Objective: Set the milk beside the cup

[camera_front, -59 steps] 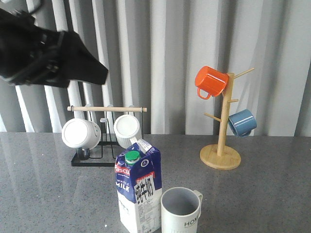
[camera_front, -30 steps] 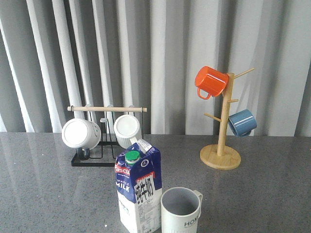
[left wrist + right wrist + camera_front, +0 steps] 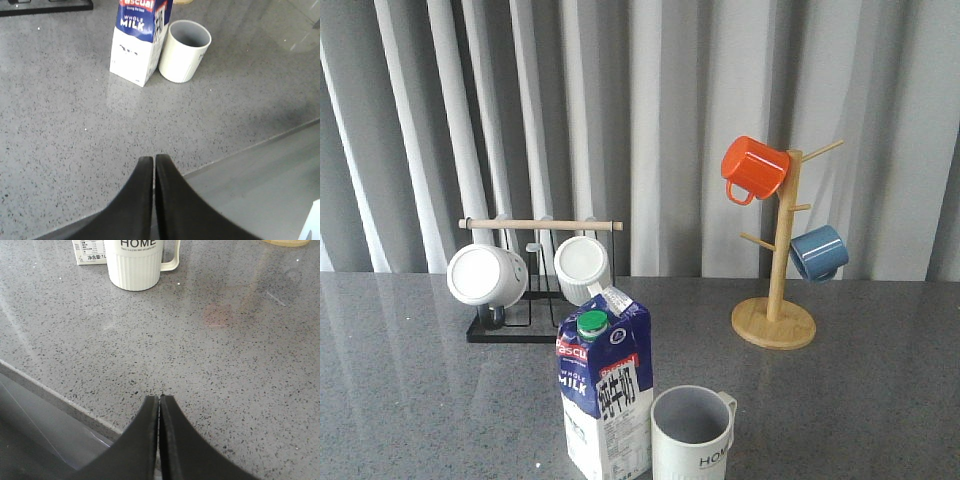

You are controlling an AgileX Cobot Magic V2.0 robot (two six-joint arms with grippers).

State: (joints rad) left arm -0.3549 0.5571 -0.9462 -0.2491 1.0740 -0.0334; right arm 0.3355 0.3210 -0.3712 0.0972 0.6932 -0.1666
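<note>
1. Grey speckled stone tabletop (image 3: pixel 420 400), backed by pale grey pleated curtains (image 3: pixel 670 120).
2. Near the front edge, centre: tall blue and white gable-top milk carton (image 3: pixel 606 395) with green round cap and "WHOLE MILK" lettering, upright.
3. Just right of it: off-white ribbed mug (image 3: pixel 692 433) with grey inside and black "HOME" lettering, upright, handle turned to the far right; shorter than the carton, right beside it and seemingly touching low down in the left wrist view (image 3: pixel 184 50).
4. Carton's lower part and base also visible from the left wrist (image 3: pixel 140 42); only a corner of it from the right wrist (image 3: pixel 88 253), behind the mug (image 3: pixel 136 262).
5. Far left: black wire rack with wooden bar (image 3: pixel 540 226), carrying two plain white mugs (image 3: pixel 486 274) on their sides.
6. Far right: wooden mug tree (image 3: pixel 776 270) on a round base, holding an orange mug (image 3: pixel 753 167) high and a blue mug (image 3: pixel 818 252) lower.
7. Left gripper (image 3: pixel 154 165): black fingers pressed together, holding nothing, above the table's near edge, well apart from the carton.
8. Right gripper (image 3: pixel 159 404): fingers likewise together, empty, near the table's front edge, apart from the mug.
</note>
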